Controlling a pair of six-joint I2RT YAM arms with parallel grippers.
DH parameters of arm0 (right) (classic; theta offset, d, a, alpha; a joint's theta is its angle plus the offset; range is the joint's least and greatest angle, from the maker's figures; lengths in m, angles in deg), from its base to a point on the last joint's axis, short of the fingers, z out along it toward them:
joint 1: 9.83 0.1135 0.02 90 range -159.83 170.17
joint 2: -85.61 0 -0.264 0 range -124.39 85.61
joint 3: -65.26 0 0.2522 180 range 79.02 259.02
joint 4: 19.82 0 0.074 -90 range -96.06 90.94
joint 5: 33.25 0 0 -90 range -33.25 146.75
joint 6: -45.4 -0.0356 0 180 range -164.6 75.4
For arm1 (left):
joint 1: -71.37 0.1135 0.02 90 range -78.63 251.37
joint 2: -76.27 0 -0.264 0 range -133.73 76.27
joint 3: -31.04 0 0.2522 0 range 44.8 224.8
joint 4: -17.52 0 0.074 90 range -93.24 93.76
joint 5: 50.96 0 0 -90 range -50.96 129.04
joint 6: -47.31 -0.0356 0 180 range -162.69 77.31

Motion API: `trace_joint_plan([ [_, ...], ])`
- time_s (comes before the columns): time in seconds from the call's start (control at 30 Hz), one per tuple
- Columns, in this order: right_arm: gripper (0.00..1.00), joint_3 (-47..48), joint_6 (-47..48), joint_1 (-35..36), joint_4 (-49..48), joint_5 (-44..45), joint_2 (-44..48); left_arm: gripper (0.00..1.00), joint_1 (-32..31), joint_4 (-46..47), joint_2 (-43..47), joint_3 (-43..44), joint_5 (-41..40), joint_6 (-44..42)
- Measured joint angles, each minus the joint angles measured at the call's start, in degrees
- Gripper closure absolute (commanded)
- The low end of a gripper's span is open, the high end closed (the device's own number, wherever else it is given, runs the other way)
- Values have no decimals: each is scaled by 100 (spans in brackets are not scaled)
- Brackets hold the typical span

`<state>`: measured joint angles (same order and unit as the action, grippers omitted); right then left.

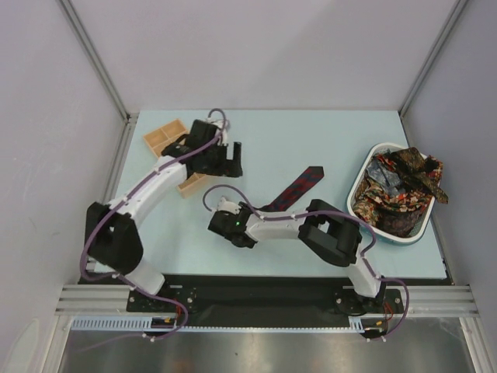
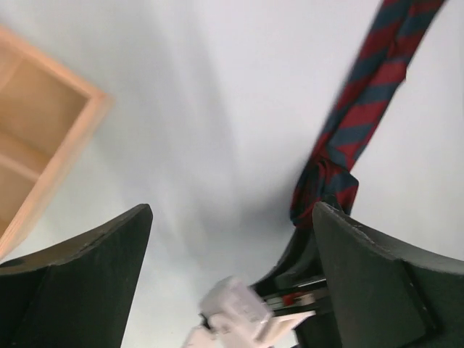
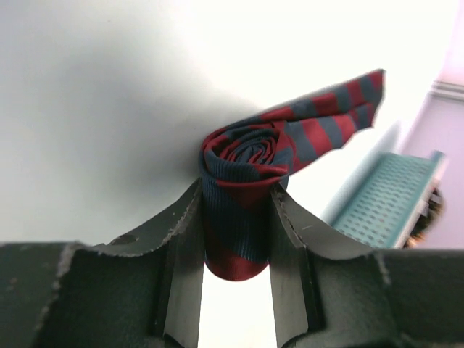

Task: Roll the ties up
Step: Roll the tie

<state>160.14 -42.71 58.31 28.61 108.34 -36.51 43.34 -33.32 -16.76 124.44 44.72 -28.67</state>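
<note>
From above, a pale blue table (image 1: 311, 140) is closed in by grey walls. A wooden tray (image 1: 163, 136) sits at its far-left corner and a basket (image 1: 359, 183) of other ties (image 1: 400, 194) at its right edge. The striped tie (image 1: 303, 183) lies mid-table.

Left wrist view: the left gripper (image 2: 232, 239) is spread wide and holds nothing, with tray and tie to either side.

Right wrist view: the right gripper (image 3: 235, 239) is clamped on the tie's rolled end, the tail trailing loose.
</note>
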Motion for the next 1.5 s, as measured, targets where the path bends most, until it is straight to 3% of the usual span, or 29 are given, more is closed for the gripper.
trace_joint_plan([
  [0.23, 72, -413, 15, -407, -295, -1408, 817, 0, 785, 1040, 758, -1281, 203, 695],
  [0.6, 71, -1338, -72, -1770, -1145, -4492, 2041, 0, 1049, 2039, 1596, -2428, -105, 1296],
  [0.83, 71, -1578, -356, -2813, -1578, -6623, 2109, 0, 745, 2570, 1773, -3117, -313, 1292],
  [1.07, 71, -1639, -852, -3414, -2194, -8671, 1694, 0, -278, 2734, 1838, -3185, -1241, 935],
  [1.23, 71, -1641, -1143, -3508, -2551, -9538, 1370, 0, -675, 3106, 1950, -3305, -1480, 549],
  [1.5, 71, -1707, -1582, -3963, -3123, -10579, 835, 0, -774, 4188, 2096, -3950, -887, -81],
])
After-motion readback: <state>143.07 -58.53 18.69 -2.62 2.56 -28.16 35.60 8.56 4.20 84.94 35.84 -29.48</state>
